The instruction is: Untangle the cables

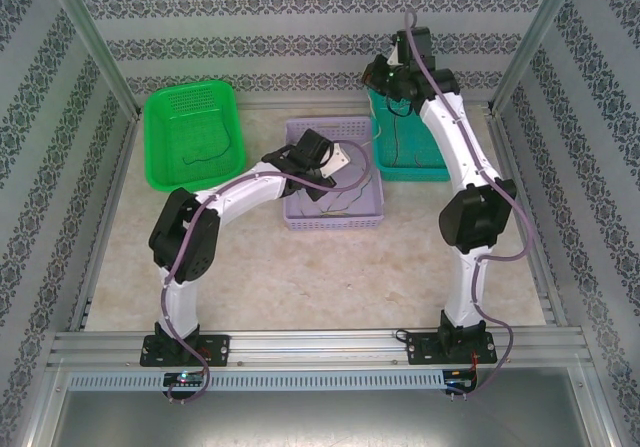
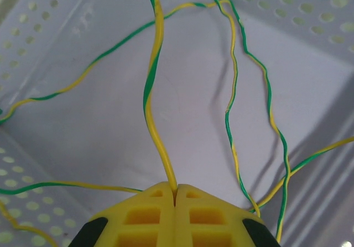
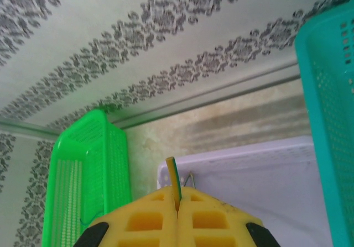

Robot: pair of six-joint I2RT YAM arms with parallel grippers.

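Your left gripper (image 2: 175, 194) sits closest: its yellow plastic fingertips are pressed together, clenched on a thin yellow-and-green striped cable (image 2: 150, 92) that rises out of the seam between them. More yellow-green cables (image 2: 235, 92) of the same hair-thin, spiral-striped kind loop loosely behind it over the floor of the lilac perforated plastic basket (image 2: 38, 42). They are wavy and slack, and two cross each other low on the right. One long strand runs off toward the left wall.

Your right gripper (image 3: 178, 198) is also clamped tight, grasping a short yellow-green cable end (image 3: 173, 178) that pokes up between the tips. From the top, this arm is raised over the teal plastic mesh basket (image 1: 412, 172) at the back right, and a thin hanging wire (image 1: 397, 145) shows inside it. You can't tell from here whether it touches the floor.

The bright green plastic mesh basket (image 1: 190, 97) at the back left holds one thin dark cable (image 1: 205, 154) lying curled on its floor. The lilac basket stands between the other two, on the beige stone-look tabletop (image 1: 300, 277).
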